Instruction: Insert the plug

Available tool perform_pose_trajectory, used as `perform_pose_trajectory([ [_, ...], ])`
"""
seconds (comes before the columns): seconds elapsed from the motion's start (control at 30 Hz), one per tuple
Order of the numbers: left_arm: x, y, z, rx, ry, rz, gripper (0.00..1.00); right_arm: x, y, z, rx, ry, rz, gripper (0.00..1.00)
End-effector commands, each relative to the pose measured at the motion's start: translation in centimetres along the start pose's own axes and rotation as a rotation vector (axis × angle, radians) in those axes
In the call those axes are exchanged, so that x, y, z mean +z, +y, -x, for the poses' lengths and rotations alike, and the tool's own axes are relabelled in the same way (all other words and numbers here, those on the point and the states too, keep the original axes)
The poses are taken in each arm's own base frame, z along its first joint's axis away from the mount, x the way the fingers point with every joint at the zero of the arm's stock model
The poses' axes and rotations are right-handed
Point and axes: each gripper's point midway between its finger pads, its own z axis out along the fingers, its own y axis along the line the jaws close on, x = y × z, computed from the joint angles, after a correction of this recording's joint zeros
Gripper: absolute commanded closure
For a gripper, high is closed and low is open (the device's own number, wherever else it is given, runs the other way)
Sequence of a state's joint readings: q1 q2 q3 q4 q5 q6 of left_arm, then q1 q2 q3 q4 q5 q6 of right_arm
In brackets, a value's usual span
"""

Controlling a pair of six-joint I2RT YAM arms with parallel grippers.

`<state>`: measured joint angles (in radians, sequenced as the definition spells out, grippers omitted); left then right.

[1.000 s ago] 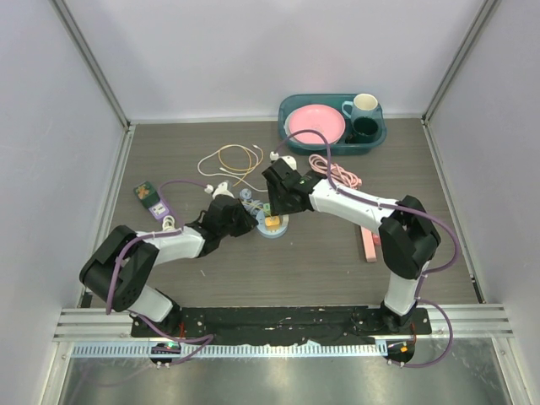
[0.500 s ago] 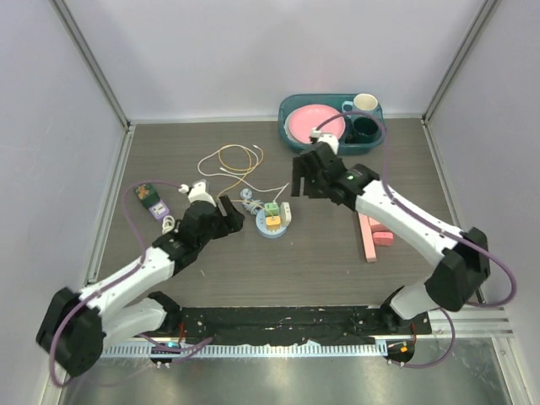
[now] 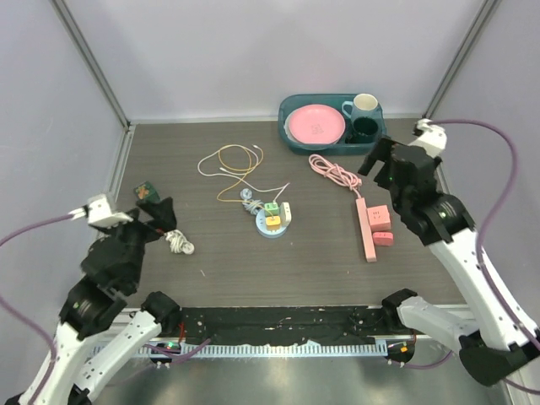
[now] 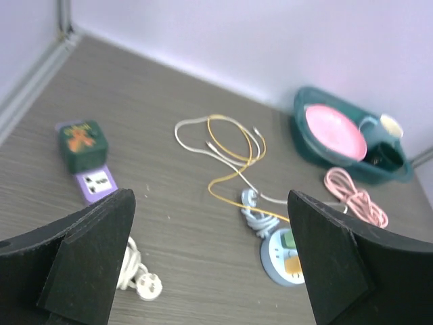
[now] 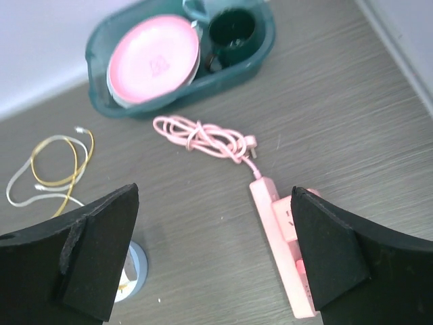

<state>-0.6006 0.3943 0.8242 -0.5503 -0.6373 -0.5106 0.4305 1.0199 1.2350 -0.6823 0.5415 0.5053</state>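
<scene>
A round blue socket hub (image 3: 272, 223) lies mid-table with a green, an orange and a white plug (image 3: 286, 212) standing on it; the hub (image 4: 283, 254) also shows in the left wrist view. A loose white plug (image 3: 180, 245) with its coiled cord lies to the left, close under my left gripper (image 3: 154, 213); the same plug (image 4: 148, 287) sits beside my left finger. A pale blue cord bundle (image 4: 254, 217) touches the hub. My left gripper (image 4: 210, 203) is open and empty. My right gripper (image 3: 380, 165) hangs open and empty above the pink power strip (image 5: 283, 252).
A green cube on a purple adapter (image 4: 88, 159) lies far left. Yellow and white cables (image 3: 232, 162) loop behind the hub. A pink cord coil (image 3: 334, 172) leads to the strip. The teal tray (image 3: 291, 139) holds a pink plate and two mugs at the back.
Both grippers opened and pulled away from the hub, the left arm back to the near left, the right arm to the right side. The white plug stays on the hub.
</scene>
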Motion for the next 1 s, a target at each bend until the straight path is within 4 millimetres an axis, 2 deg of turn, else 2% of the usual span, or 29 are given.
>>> perform_pose_trajectory([
  [0.0,-3.6,4.2,3.4,0.077,-0.091,0.096,0.00,-3.5,-3.9,4.0,0.046,-0.186,-0.090,0.00],
  [0.17,-6.8,6.9,5.6,0.003,-0.194,0.115,0.00,-6.5,-6.2,5.3,0.087,-0.293,-0.085,0.00],
  [0.33,-9.1,9.0,6.3,-0.086,-0.266,0.115,0.00,-8.2,-7.7,5.1,0.065,-0.342,-0.066,0.00],
  [0.4,-10.3,10.4,6.4,-0.164,-0.300,0.142,0.00,-9.0,-7.9,5.5,0.051,-0.360,-0.044,0.00],
  [0.47,-10.8,10.7,6.6,-0.203,-0.295,0.148,0.00,-9.9,-8.1,5.4,0.046,-0.358,-0.021,0.00],
  [0.57,-10.8,11.1,5.9,-0.191,-0.248,0.176,0.00,-10.8,-8.3,5.2,0.048,-0.362,0.012,0.00],
  [0.7,-11.2,11.7,5.1,-0.223,-0.237,0.186,0.00,-11.5,-8.3,4.8,0.033,-0.359,0.048,0.00],
  [0.8,-11.5,13.0,4.1,-0.239,-0.217,0.243,0.00,-11.8,-8.2,4.4,0.027,-0.353,0.074,0.00],
  [0.97,-12.0,13.5,3.6,-0.258,-0.206,0.248,0.00,-12.1,-8.4,4.0,0.035,-0.360,0.090,0.00],
])
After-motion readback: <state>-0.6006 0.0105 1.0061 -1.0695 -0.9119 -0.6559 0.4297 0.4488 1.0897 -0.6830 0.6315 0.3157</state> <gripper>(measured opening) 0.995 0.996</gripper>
